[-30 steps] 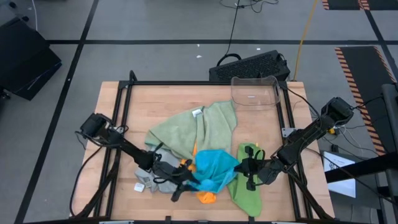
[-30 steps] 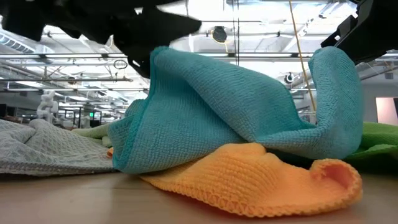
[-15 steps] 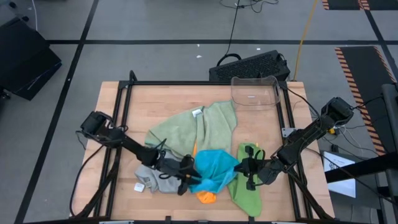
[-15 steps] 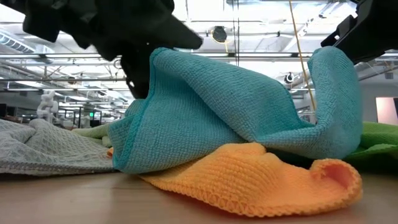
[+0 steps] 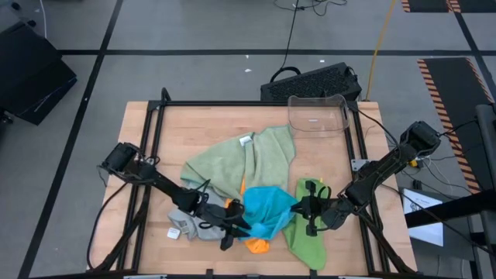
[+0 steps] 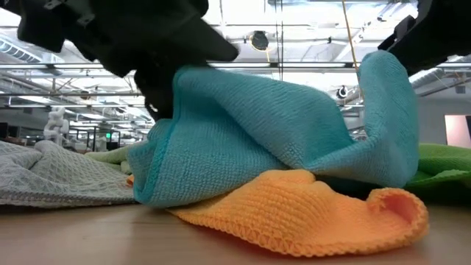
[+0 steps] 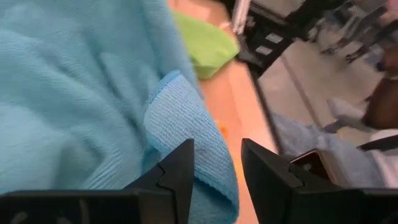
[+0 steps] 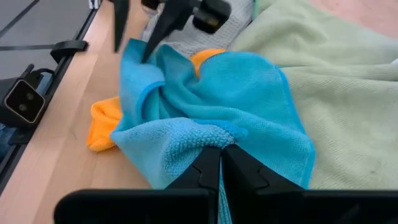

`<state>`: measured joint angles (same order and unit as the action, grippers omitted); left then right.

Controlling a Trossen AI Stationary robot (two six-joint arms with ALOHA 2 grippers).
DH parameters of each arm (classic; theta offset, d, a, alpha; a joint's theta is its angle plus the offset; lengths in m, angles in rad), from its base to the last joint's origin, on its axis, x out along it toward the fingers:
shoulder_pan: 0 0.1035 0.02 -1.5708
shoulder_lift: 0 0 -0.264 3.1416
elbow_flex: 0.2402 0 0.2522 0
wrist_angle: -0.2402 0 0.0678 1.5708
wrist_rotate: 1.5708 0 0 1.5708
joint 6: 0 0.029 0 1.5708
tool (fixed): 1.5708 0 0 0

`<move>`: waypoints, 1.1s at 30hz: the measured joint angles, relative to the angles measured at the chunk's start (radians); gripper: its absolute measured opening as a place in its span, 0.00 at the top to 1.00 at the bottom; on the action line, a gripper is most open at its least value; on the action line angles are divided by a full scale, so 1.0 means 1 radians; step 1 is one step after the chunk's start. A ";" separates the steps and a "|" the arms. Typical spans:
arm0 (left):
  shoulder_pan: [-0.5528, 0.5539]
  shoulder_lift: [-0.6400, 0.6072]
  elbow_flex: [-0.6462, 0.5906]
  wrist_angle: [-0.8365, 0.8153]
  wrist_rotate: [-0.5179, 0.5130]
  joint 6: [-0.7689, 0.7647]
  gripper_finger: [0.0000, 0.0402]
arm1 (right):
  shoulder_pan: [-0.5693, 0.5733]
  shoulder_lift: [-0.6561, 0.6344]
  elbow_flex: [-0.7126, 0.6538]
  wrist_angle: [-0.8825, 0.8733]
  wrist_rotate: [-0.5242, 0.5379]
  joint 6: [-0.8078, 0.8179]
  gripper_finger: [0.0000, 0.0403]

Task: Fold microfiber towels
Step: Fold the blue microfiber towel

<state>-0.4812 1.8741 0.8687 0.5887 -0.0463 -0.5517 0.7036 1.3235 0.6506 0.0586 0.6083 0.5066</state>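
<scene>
High view: my towels lie heaped near the table's [image 5: 147,155] front edge. The blue towel [image 5: 267,213] sits on the orange one [image 5: 258,246], the grey one [image 5: 187,219] toward the front left corner, the sage one [image 5: 248,164] mid-table and the lime one [image 5: 306,232] toward the front right. My left gripper [image 5: 232,225] is at the blue towel's left edge; my right gripper [image 5: 304,208] is at its right edge. A clear tub [image 5: 316,115] stands at the back edge.

Low view: blue cloth [image 6: 257,132] drapes in limp folds over orange [image 6: 294,213], so I judge it light and floppy, best taken by corners or a hemmed edge. Both my arms are only dark shapes cut off at the top.

Left wrist view: my left fingers [image 7: 180,171] stand partly apart, with a blue hem [image 7: 177,106] just ahead of them. I cannot tell whether any cloth lies between them.

Right wrist view: my right fingers [image 8: 208,168] are pinched tight on a bunched blue fold [image 8: 199,137]. Most of the orange towel [image 8: 102,127] is hidden beneath.
</scene>
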 joint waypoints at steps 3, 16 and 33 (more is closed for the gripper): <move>-0.006 0.026 0.002 0.068 0.021 0.034 0.67 | 0.000 0.000 0.000 0.005 0.001 -0.011 0.98; 0.020 -0.032 0.031 0.083 0.069 0.196 0.76 | 0.000 0.000 0.000 0.037 0.001 -0.051 0.98; 0.139 0.005 0.381 -0.624 0.110 0.608 0.39 | -0.002 0.000 0.000 0.042 -0.002 -0.077 0.98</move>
<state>-0.3420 1.8788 1.2501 -0.0357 0.0635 0.0566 0.7021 1.3235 0.6502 0.1002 0.6060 0.4294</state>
